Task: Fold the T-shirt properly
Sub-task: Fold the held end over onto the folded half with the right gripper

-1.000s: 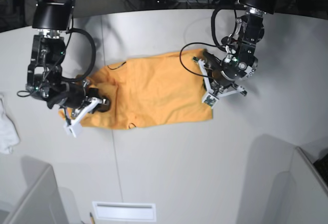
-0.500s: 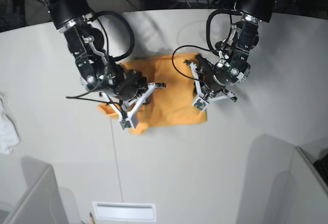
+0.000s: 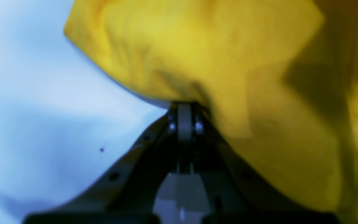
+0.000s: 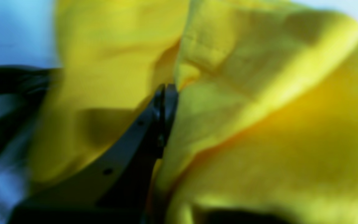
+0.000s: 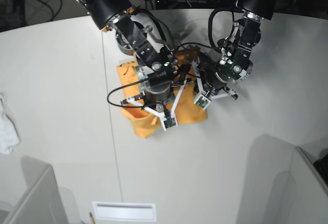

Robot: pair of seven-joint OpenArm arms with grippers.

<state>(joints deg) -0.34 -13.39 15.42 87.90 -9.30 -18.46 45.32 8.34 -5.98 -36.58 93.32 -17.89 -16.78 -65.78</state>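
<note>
T-shirt [image 5: 134, 124] bunched mid-table [image 5: 61, 80], a sideways fold in hand.
The nearer right hand [image 5: 154, 112] pinches one end over the middle; farther back, the left hand [image 5: 211, 94] pinches the other edge. Next, I judge, the carried end needs laying flat, then release.

Looks like a robotics lab. A bare white worktop [image 5: 256, 131] carries two cabled arms. Loose cables [image 5: 31, 1] trail on the floor behind.

Both arms hide much of the T-shirt [image 5: 138, 124]; wrist views are blurred.
</note>
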